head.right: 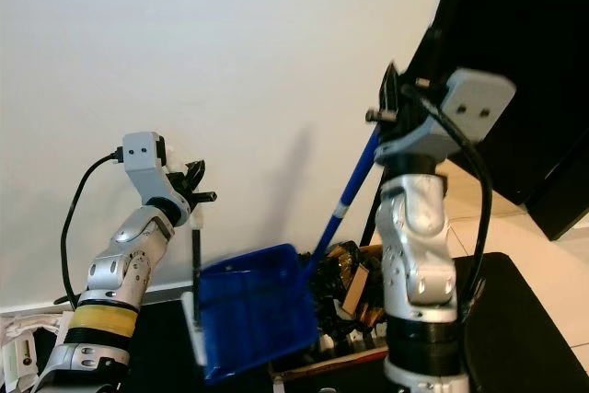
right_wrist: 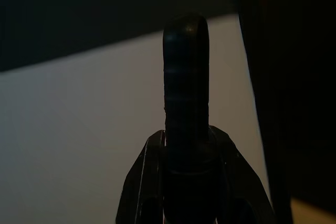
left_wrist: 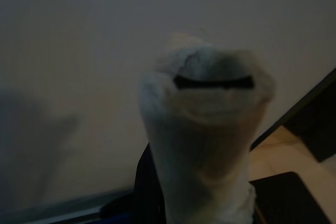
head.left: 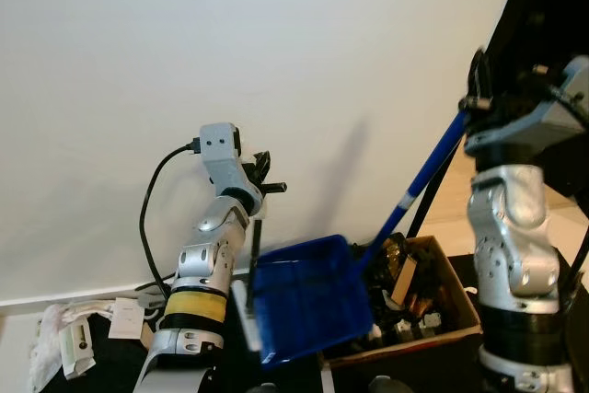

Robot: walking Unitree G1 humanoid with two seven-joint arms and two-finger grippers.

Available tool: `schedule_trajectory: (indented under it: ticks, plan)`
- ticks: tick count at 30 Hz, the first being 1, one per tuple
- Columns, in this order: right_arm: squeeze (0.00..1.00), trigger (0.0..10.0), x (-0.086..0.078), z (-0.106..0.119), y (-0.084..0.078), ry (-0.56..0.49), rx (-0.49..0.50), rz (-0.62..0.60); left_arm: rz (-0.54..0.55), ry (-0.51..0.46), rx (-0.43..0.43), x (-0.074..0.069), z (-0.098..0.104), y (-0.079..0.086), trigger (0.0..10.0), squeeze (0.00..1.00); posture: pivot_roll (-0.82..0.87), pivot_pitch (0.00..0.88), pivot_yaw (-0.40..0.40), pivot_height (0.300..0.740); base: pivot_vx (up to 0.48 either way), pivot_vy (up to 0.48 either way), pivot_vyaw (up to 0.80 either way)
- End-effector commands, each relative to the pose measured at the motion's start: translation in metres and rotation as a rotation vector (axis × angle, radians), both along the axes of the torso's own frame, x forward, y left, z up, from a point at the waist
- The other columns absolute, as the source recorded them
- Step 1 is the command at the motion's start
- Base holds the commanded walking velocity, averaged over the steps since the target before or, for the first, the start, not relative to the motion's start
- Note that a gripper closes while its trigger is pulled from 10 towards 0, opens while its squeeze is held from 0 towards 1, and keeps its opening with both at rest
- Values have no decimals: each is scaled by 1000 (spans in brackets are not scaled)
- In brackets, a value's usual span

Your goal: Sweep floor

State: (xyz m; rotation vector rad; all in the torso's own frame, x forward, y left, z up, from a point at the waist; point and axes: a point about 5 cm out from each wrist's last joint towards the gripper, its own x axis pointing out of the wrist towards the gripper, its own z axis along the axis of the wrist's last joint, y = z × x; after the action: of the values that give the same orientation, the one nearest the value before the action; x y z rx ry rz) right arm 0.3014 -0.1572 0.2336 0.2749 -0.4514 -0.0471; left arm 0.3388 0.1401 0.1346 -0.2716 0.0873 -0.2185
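Right gripper (head.right: 391,89): fingers clamped around the top of the blue dustpan handle (head.right: 350,186), arm raised upright. The blue dustpan (head.right: 253,319) hangs tilted over a cardboard box (head.left: 433,306) of clutter. Left gripper (head.right: 195,192): fingers pinching a thin dark broom handle (head.left: 255,250), its white tip (left_wrist: 207,129) protruding; forearm raised toward the white wall (head.left: 276,71).

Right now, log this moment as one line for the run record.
phase: holding both tools raised | right gripper: shut on blue dustpan handle | blue dustpan: tilted over cardboard box | left gripper: holding white-topped broom handle
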Motion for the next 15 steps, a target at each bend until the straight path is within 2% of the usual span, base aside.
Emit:
schedule_trajectory:
  ticks: [1, 6, 15]
  plan:
    - [0, 10000, -3, 6, 8, -16, 67, 52, -14, -33, 32, 1, 8, 2, 10000, 0, -2, 27, 80, 740, 0, 0, 0]
    - [0, 10000, 1, -3, 32, 30, 92, 135, 9, -43, 52, -2, 8, 5, 10000, 0, 28, 27, 61, 740, 0, 0, 0]
    - [0, 10000, 5, -2, 44, 43, 93, 201, 43, -47, 49, -4, 8, 12, 10000, 0, 48, 26, 42, 740, 0, 34, 0]
